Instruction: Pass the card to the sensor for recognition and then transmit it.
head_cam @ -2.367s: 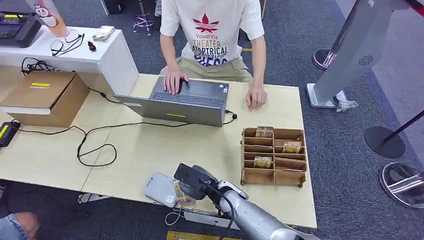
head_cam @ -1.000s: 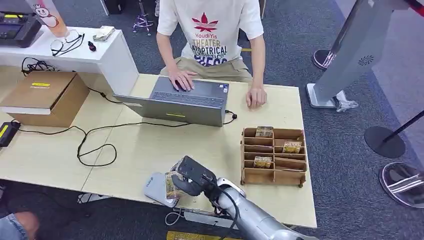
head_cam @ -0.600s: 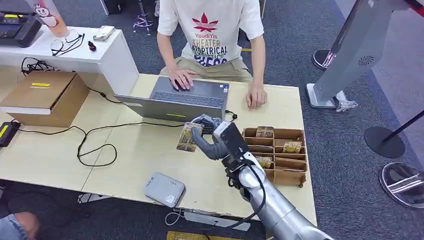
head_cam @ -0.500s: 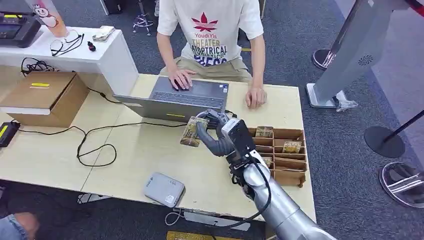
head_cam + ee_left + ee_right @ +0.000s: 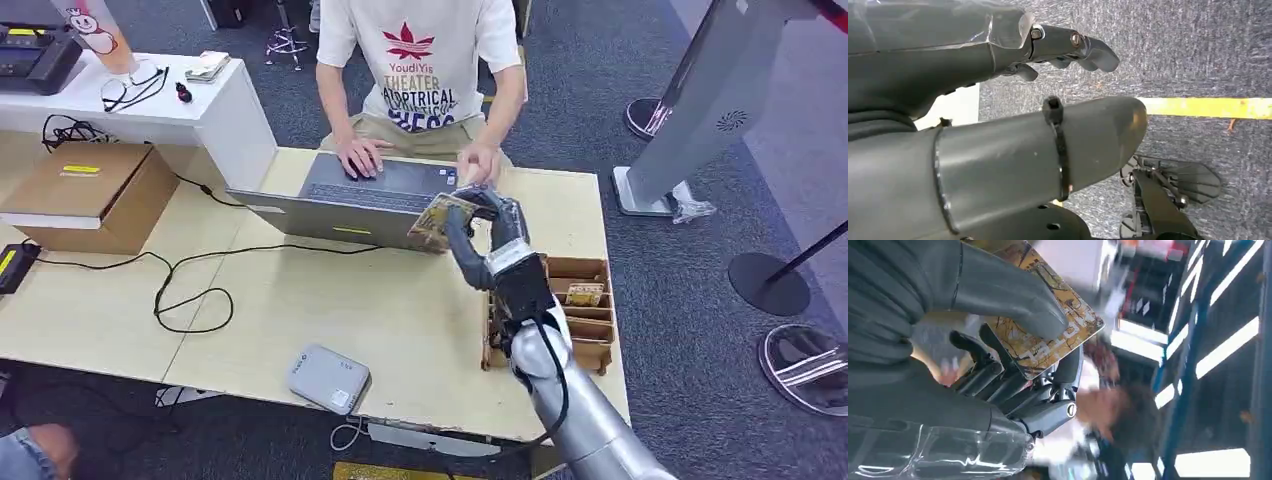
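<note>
Right robot hand [image 5: 490, 228] — card [image 5: 440, 220] pinched

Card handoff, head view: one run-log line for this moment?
right hand: holds card, raised over laptop | person's hand: near laptop's right edge | sensor: near table edge | left hand: empty, over floor

wooden table [image 5: 300, 300]; laptop [image 5: 350, 205], card rack [image 5: 570, 310], sensor [image 5: 328, 379], cardboard box [image 5: 90, 195]
</note>
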Controlling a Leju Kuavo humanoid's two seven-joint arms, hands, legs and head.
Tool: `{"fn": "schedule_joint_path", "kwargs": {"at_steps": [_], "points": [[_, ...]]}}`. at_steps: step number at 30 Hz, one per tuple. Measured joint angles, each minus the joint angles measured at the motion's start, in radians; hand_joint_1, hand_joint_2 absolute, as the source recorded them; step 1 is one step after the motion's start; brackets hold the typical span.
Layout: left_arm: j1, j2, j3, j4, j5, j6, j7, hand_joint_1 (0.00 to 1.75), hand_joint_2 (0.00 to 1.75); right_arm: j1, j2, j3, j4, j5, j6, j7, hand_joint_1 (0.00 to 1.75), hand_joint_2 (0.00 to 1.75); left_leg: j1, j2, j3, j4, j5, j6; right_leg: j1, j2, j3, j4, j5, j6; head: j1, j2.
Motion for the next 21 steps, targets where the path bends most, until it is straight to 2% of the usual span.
{"fn": "schedule_joint_path", "kwargs": {"at_steps": [1, 2, 4, 7, 9, 12, 15, 18, 21], "points": [[0.000, 0.000, 0.000, 0.000, -0.005, -0.002, 0.001, 0.00, 0.00, 0.000, -0.002, -0.018, -0.017, 0.105, -0.113, -0.004, 1.75, 1.75, 0.000, 0.000, 0.000, 0.000, 0.000, 0.000, 0.000, 0.000, 0.000, 0.000, 0.000, 0.000, 0.000, 0.000], [0.000, 0.000, 0.000, 0.000, -0.008, -0.002, 0.002, 0.00, 0.00, -0.001, -0.002, -0.030, -0.024, 0.160, -0.173, -0.006, 1.75, 1.75, 0.000, 0.000, 0.000, 0.000, 0.000, 0.000, 0.000, 0.000, 0.000, 0.000, 0.000, 0.000, 0.000, 0.000], [-0.001, 0.000, 0.000, 0.000, -0.013, -0.002, 0.005, 0.00, 0.00, -0.005, -0.002, -0.053, -0.029, 0.251, -0.273, -0.008, 1.75, 1.75, 0.000, 0.000, 0.000, 0.000, 0.000, 0.000, 0.000, 0.000, 0.000, 0.000, 0.000, 0.000, 0.000, 0.000], [-0.003, 0.000, 0.000, -0.001, -0.016, -0.002, 0.005, 0.00, 0.00, -0.019, 0.001, -0.092, -0.022, 0.374, -0.352, -0.035, 1.75, 1.75, 0.000, 0.000, 0.000, 0.000, 0.000, 0.000, 0.000, 0.000, 0.000, 0.000, 0.000, 0.000, 0.000, 0.000], [-0.003, -0.001, -0.001, -0.002, -0.020, -0.002, 0.007, 0.00, 0.00, -0.029, 0.024, -0.158, -0.010, 0.488, -0.358, -0.077, 1.75, 1.75, 0.000, 0.000, 0.000, 0.000, 0.000, 0.000, 0.000, 0.000, 0.000, 0.000, 0.000, 0.000, 0.000, 0.000], [-0.004, -0.001, -0.002, -0.002, -0.021, -0.003, 0.008, 0.00, 0.00, -0.039, 0.054, -0.232, 0.003, 0.571, -0.359, -0.120, 1.75, 1.75, 0.001, 0.000, 0.000, 0.000, 0.000, 0.000, 0.000, 0.000, 0.000, 0.000, 0.000, 0.000, 0.000, 0.000], [-0.004, -0.002, -0.003, -0.002, -0.027, -0.003, 0.008, 0.00, 0.00, -0.058, 0.103, -0.363, 0.028, 0.691, -0.359, -0.184, 1.75, 1.75, 0.001, 0.000, 0.000, 0.000, 0.000, 0.000, 0.000, 0.000, 0.000, 0.000, 0.000, 0.000, 0.000, 0.000], [-0.005, -0.004, -0.005, -0.002, -0.032, -0.003, 0.008, 0.00, 0.00, -0.080, 0.140, -0.472, 0.036, 0.794, -0.359, -0.195, 1.75, 1.75, 0.001, 0.000, 0.000, 0.000, 0.000, 0.000, 0.000, 0.000, 0.000, 0.000, 0.000, 0.000, 0.000, 0.000], [-0.006, -0.005, -0.009, -0.003, -0.032, -0.008, 0.006, 0.00, 0.00, -0.086, 0.162, -0.541, 0.033, 0.857, -0.359, -0.195, 1.75, 1.75, 0.000, 0.000, 0.000, 0.000, 0.000, 0.000, 0.000, 0.000, 0.000, 0.000, 0.000, 0.000, 0.000, 0.000]]}}
